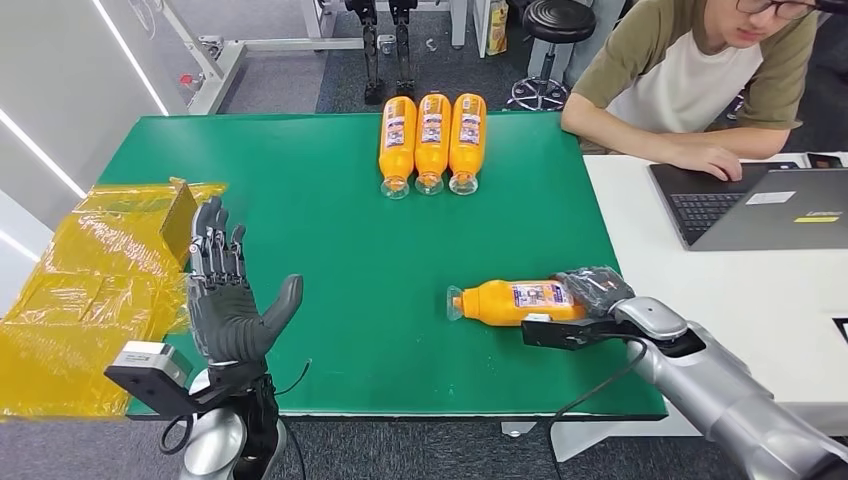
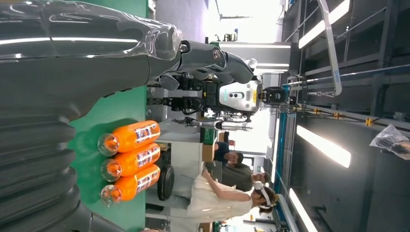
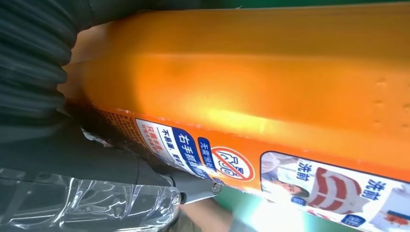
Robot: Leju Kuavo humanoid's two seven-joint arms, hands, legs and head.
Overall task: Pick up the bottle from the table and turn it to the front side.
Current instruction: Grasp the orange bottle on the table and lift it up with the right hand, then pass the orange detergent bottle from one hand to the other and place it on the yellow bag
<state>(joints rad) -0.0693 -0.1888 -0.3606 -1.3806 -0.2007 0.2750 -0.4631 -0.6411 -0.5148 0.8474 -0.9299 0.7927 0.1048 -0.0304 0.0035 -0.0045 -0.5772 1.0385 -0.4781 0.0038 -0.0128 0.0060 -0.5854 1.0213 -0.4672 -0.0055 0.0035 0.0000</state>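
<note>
An orange bottle (image 1: pixel 510 300) with a blue-and-white label lies on its side on the green table (image 1: pixel 320 230), its neck pointing left, near the front right. My right hand (image 1: pixel 600 300) wraps its base end, dark fingers over the top and thumb along the near side. Close up, the bottle (image 3: pixel 251 87) fills the right wrist view, pressed against the hand (image 3: pixel 96 164). My left hand (image 1: pixel 228 300) is raised over the table's front left, fingers spread, holding nothing; its grey cover and thumb (image 2: pixel 72 72) fill the near side of the left wrist view.
Three more orange bottles (image 1: pixel 432 140) lie side by side at the table's far edge, also visible as three bottles (image 2: pixel 130 162). Yellow plastic sheeting (image 1: pixel 90 290) covers the left. A person (image 1: pixel 700 80) works at a laptop (image 1: pixel 760 205) on the white table (image 1: pixel 720 290) at right.
</note>
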